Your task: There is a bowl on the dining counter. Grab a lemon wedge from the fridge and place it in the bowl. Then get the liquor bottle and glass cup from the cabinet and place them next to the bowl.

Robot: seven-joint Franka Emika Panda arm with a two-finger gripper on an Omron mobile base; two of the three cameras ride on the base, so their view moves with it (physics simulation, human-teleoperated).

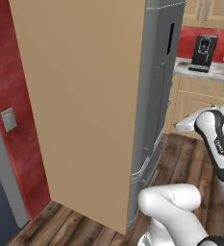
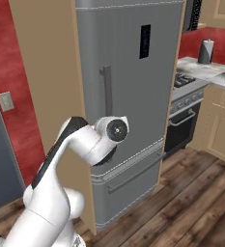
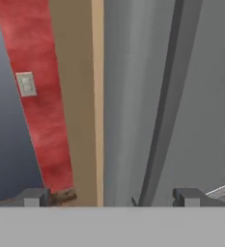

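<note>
The fridge [image 2: 128, 96] stands closed at 12 o'clock ahead of the arm, flanked by a tan side panel [image 1: 80, 101]. Its vertical bar handle [image 3: 164, 101] is still ahead of the finger tips. The pincer [image 3: 112, 197] is fully open, gripping nothing.

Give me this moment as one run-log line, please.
stage: approaching fridge | door: closed | gripper: open, empty, facing bar handle | lemon wedge: not yet fetched
</note>
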